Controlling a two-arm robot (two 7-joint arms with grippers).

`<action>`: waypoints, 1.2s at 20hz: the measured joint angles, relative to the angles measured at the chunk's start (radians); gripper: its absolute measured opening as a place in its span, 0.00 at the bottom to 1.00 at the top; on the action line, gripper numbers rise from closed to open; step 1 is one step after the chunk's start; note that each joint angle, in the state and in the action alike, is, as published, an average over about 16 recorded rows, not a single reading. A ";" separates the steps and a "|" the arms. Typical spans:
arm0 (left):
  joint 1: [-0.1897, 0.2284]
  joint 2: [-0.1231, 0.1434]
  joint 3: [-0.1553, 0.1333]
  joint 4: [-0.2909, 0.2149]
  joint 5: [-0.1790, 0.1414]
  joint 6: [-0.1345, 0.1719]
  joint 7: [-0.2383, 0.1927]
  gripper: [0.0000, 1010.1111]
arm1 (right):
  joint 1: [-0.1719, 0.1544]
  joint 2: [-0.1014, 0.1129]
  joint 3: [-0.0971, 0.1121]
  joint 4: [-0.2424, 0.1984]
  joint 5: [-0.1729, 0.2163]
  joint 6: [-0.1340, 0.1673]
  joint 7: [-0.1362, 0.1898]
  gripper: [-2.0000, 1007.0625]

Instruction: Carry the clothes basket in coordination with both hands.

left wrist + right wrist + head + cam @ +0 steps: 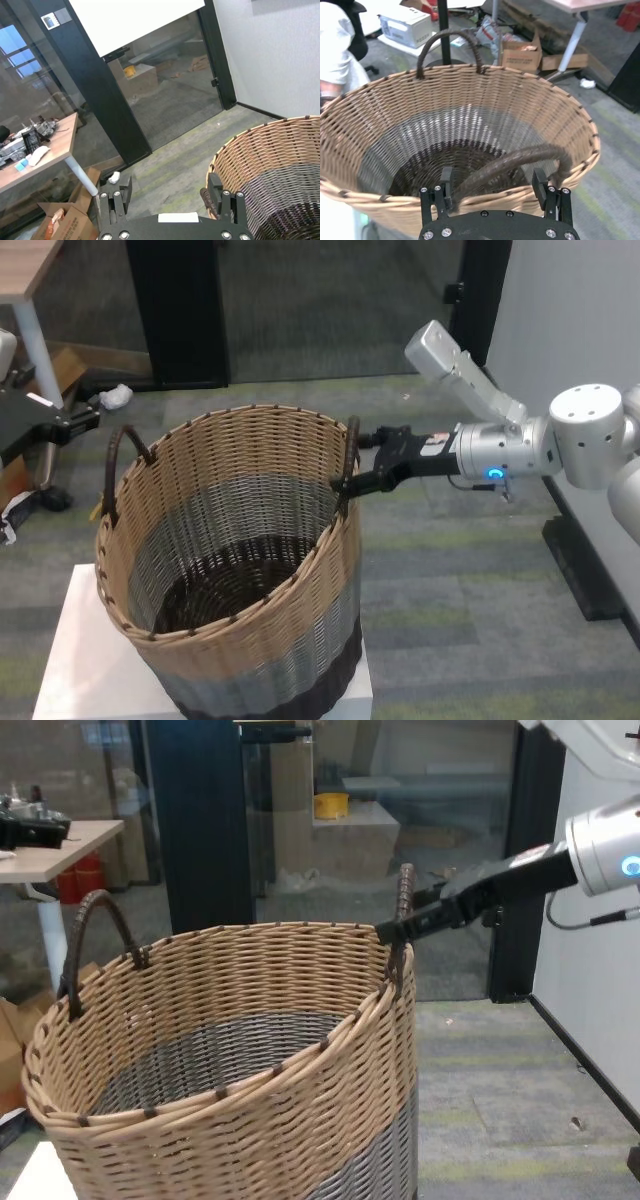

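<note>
**Basket upright on white worktop, right fingers straddling one handle**

Basket (235,570) is seen standing upright on the white worktop (75,660), its mouth turned upward and its long axis vertical; it covers most of the worktop's surface and reaches its right edge. It is round and woven of wicker, widening toward the rim, with a tan upper band, a grey middle band and a dark brown base. Two dark brown wrapped loop handles rise from opposite sides of the rim: the left handle (125,455) and the right handle (350,455).

The right gripper (496,186) is held out almost level from the right, its white-silver forearm lit by a blue-green ring. Its black fingers (446,186) are spread wide, one on each side of the right handle, which passes between them; one finger seems to touch the loop, but no clamping is seen.

The left gripper (170,195) is placed just outside the basket's left side near the left handle, not gripping it, with its fingers (216,189) likewise spread wide.
</note>
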 joint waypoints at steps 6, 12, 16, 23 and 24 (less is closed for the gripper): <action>0.000 -0.001 -0.001 0.000 0.001 0.000 -0.001 0.99 | -0.012 0.021 -0.003 -0.028 0.022 0.033 0.019 1.00; 0.000 -0.002 -0.003 0.001 0.002 0.000 -0.003 0.99 | -0.028 0.048 0.007 -0.068 0.062 0.073 0.027 1.00; 0.000 -0.002 -0.003 0.002 0.001 0.000 -0.005 0.99 | -0.043 0.065 0.025 -0.102 0.097 0.094 0.020 1.00; -0.001 -0.002 -0.003 0.003 0.000 -0.002 -0.009 0.99 | -0.071 0.082 0.066 -0.157 0.155 0.092 -0.026 1.00; -0.001 -0.002 -0.003 0.003 -0.001 -0.003 -0.009 0.99 | -0.075 0.083 0.074 -0.165 0.162 0.084 -0.038 1.00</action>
